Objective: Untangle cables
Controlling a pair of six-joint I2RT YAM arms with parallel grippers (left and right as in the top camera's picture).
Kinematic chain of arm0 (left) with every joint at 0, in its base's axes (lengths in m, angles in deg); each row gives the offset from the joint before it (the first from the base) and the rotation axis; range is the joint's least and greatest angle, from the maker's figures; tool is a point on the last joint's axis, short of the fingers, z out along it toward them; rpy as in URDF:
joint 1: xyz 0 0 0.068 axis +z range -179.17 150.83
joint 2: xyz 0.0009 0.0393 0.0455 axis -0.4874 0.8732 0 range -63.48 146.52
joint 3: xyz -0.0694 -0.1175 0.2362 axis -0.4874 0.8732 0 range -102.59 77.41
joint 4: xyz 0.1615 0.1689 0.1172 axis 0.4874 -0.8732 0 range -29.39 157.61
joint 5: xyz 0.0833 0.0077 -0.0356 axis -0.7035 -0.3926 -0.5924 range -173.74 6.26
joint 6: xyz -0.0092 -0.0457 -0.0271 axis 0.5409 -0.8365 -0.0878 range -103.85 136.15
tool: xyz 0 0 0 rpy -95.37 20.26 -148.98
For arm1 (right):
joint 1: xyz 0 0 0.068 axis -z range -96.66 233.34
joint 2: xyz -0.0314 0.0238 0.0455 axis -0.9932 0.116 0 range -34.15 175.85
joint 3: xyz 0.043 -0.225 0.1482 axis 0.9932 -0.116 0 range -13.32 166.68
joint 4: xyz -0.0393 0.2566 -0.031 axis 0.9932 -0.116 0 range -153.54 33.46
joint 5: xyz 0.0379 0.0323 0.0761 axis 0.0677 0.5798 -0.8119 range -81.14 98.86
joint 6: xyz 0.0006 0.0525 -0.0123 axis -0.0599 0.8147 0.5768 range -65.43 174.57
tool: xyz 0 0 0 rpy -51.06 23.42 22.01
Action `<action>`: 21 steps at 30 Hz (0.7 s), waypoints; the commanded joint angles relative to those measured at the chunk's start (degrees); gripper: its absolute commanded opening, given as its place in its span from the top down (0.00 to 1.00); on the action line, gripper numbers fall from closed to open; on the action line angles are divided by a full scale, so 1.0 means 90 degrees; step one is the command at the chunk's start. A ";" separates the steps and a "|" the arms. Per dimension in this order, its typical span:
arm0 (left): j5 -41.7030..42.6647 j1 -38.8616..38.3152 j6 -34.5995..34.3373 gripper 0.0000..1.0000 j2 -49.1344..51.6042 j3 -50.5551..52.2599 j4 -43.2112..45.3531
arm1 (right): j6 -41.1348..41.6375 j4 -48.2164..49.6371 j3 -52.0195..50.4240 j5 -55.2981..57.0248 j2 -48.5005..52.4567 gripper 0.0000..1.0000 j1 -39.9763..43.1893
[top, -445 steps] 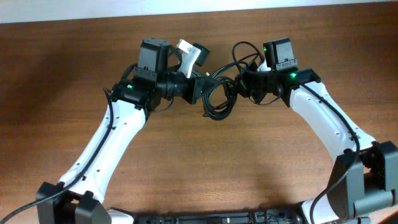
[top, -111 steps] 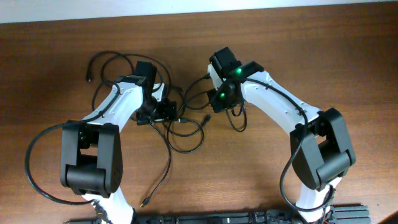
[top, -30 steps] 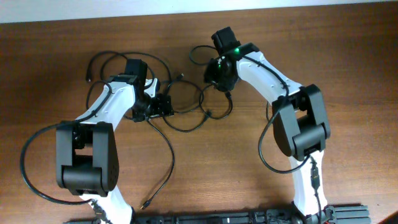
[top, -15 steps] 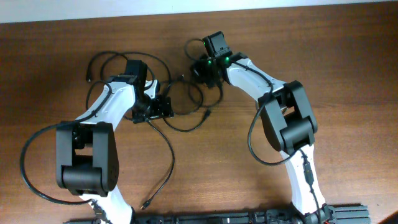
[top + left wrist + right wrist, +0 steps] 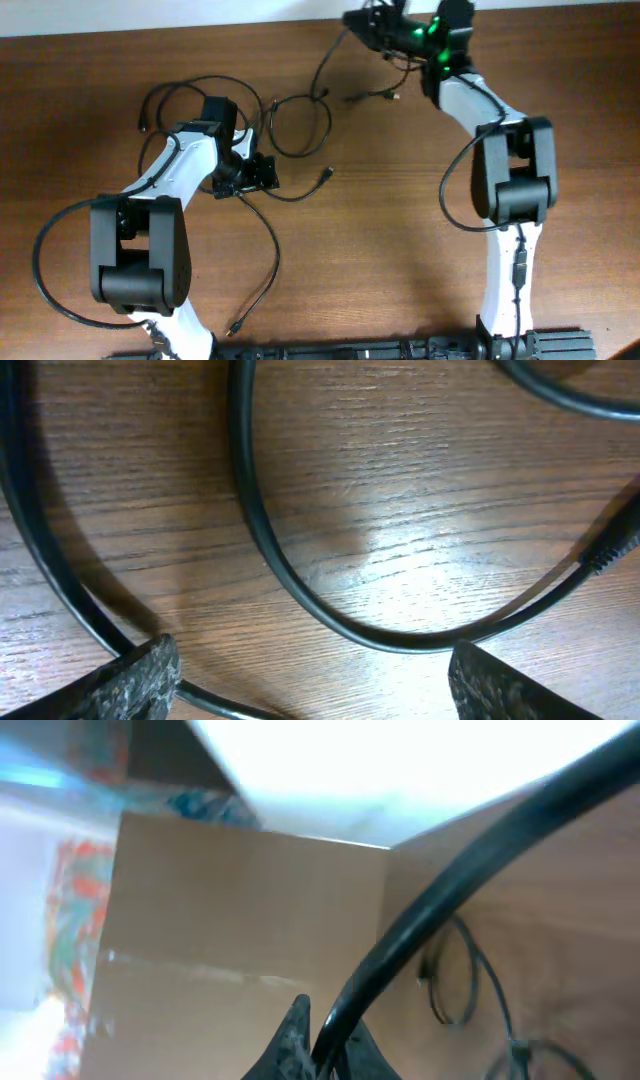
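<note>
The right arm is swinging out from the middle of the tabletop (image 5: 380,230) to its far edge. The right end effector (image 5: 362,18) is clamping shut on one thin cord (image 5: 324,62), dragging it up and away from the heap. The left end effector (image 5: 262,172) is sitting where it was, spread wide and gripping nothing, with a curve of cord lying loose between its fingers (image 5: 130,675). The rest of the cables (image 5: 300,153) are lying left of centre, looping around the left wrist. To my eye one strand is coming free, but several loops are still crossing.
</note>
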 commanded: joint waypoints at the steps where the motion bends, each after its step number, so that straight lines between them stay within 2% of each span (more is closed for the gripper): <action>1: -0.0041 0.0005 -0.0015 0.13 0.0056 0.0027 -0.0007 | 0.0010 -0.0352 0.0039 -0.0624 -0.0199 0.96 0.0498; 6: -0.0041 0.0005 -0.0015 0.14 0.0056 0.0027 -0.0007 | 0.0872 -0.1797 0.0039 -0.0925 -0.0685 0.96 0.1163; 11: -0.0041 0.0005 -0.0015 0.14 0.0056 0.0027 -0.0007 | 0.0721 -0.2987 0.0039 -0.1139 -0.1132 0.96 0.1991; 13: -0.0041 0.0005 -0.0015 0.14 0.0056 0.0027 0.0000 | -0.0389 -0.3704 0.0039 -0.1328 -0.1132 0.96 0.2096; 15: -0.0041 0.0005 -0.0015 0.14 0.0056 0.0027 0.0002 | -0.2450 -0.5887 0.0039 -0.0889 -0.1132 0.96 0.2023; 17: -0.0041 0.0005 -0.0015 0.14 0.0056 0.0027 -0.0029 | -0.4486 -0.8425 0.0039 0.1124 -0.1132 0.96 0.1923; 19: -0.0041 0.0005 -0.0015 0.14 0.0056 0.0027 -0.0075 | -0.5576 -0.9296 0.0039 0.2390 -0.1132 0.96 0.1800; 20: -0.0041 0.0005 -0.0015 0.14 0.0056 0.0027 -0.0078 | -0.6373 -0.9598 0.0039 0.2749 -0.1134 0.91 0.1659; 21: -0.0041 0.0005 -0.0015 0.14 0.0056 0.0027 -0.0066 | -0.6700 -0.9721 0.0039 0.2851 -0.1134 0.86 0.1535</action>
